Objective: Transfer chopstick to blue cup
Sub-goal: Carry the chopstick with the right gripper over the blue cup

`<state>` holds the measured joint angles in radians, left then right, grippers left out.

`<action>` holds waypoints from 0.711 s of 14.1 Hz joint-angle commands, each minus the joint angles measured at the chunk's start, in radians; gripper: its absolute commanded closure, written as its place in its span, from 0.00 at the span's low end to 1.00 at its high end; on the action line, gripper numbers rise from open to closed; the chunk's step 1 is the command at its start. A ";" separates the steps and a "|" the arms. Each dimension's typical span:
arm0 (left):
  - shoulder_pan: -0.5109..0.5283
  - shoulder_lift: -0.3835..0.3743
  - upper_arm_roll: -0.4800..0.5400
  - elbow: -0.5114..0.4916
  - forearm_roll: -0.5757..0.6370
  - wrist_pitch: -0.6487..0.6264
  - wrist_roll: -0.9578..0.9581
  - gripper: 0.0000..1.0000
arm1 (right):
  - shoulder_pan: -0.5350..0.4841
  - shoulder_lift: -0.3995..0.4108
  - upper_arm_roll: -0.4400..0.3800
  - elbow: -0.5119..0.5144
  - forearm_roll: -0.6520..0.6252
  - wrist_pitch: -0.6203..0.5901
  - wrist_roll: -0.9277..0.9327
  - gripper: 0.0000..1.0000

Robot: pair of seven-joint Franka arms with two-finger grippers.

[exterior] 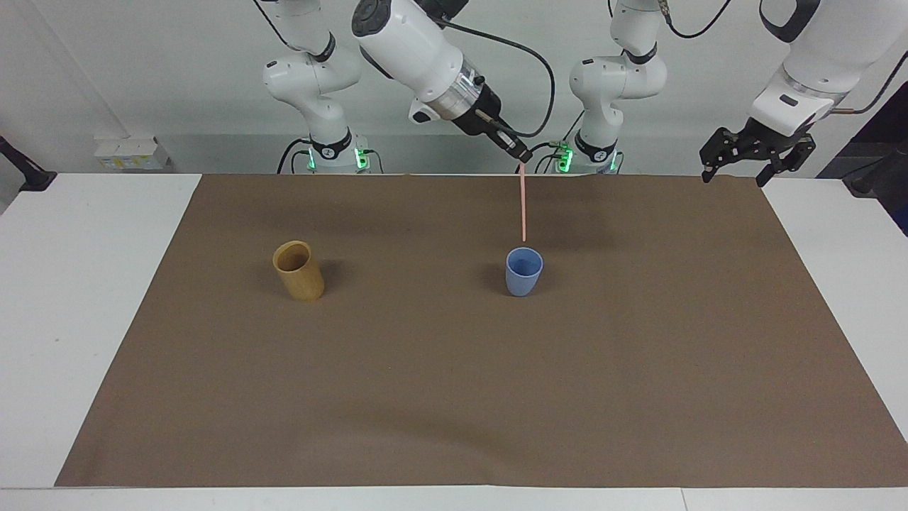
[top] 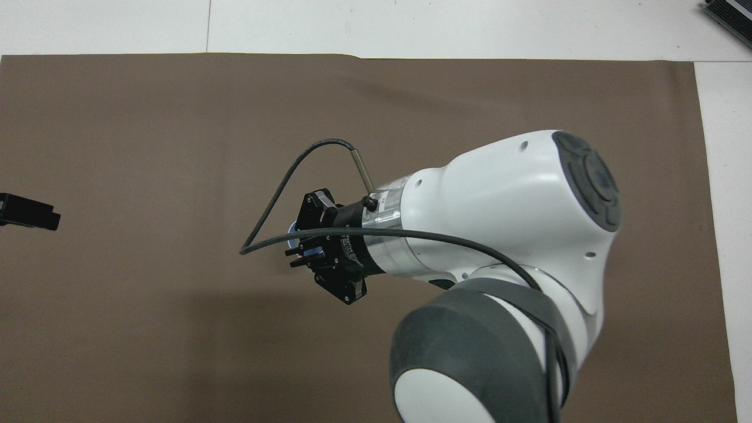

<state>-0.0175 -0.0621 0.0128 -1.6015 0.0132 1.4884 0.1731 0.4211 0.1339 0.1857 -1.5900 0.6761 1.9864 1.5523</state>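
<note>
Over the blue cup (exterior: 523,271), at the robots' end of the scene, the right pincer (exterior: 524,155) hangs in the air, clamped on the top end of the pink chopstick (exterior: 523,202). The chopstick hangs almost straight down, and its lower tip stops just above the cup's rim, with a small gap between them in the facing view. In the overhead view the right pincer (top: 301,254) and its wrist cover most of the cup, so only a sliver of blue (top: 292,226) shows beside the black fingers.

The left pincer (exterior: 754,150) waits raised over the edge of the brown mat (exterior: 454,397) at the left arm's end of the desk (exterior: 64,298), its fingers spread apart and holding nothing. Only its dark tip (top: 29,211) shows in the overhead view.

The blue cup stands upright on the mat, about mid-way along it. The tan cup (exterior: 298,271) stands well apart from it, toward the right arm's end, about as far from the robots as the blue one, and looks tilted a little.
</note>
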 commanded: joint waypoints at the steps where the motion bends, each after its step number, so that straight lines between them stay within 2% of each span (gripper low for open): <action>1: 0.018 0.025 -0.014 0.048 -0.015 -0.048 0.017 0.00 | 0.004 0.041 -0.005 0.031 -0.009 0.008 0.022 1.00; 7: 0.017 0.028 -0.019 0.052 -0.019 -0.053 0.006 0.00 | 0.013 0.056 -0.005 -0.014 -0.039 0.052 0.008 1.00; 10: 0.017 0.028 -0.022 0.054 -0.061 -0.076 0.002 0.00 | 0.019 0.075 -0.003 -0.048 -0.039 0.097 -0.008 1.00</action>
<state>-0.0175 -0.0518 0.0034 -1.5862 -0.0263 1.4502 0.1736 0.4288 0.2026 0.1831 -1.6091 0.6592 2.0320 1.5529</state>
